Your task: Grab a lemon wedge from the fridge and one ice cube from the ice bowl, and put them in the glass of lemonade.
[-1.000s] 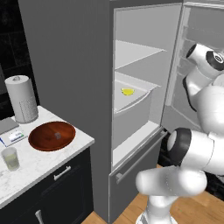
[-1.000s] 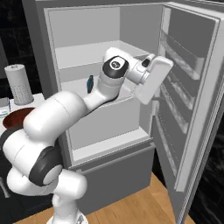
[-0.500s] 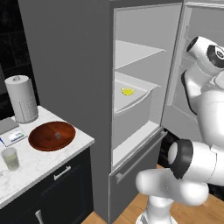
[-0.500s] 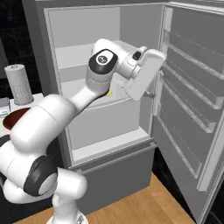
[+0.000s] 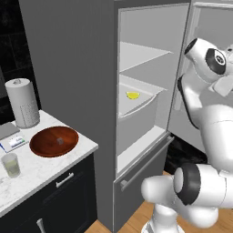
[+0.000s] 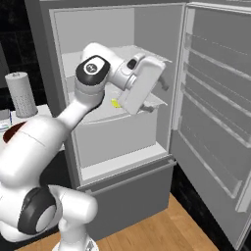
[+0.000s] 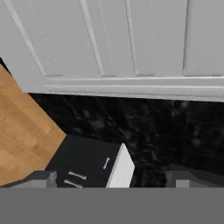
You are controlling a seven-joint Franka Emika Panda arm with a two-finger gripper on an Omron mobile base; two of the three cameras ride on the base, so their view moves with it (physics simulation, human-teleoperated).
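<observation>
Fridge [image 5: 77,68] door swung fully wide, shelves open to reach; table [image 5: 41,170] edge beside it; ice bowl [image 5: 53,141] near that edge, one cube inside; glass of lemonade [image 5: 11,164] left of bowl; lemon wedge [image 5: 132,95] on fridge shelf; claw [image 7: 111,178] fingers spread apart, holding nothing.

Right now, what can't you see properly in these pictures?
- Ice bowl: left base view, its contents show as one grey speck, too small to tell.
- Lemon wedge: right base view, partly hidden behind the arm's hand.
- Glass of lemonade: left base view, near the edge, small.
</observation>
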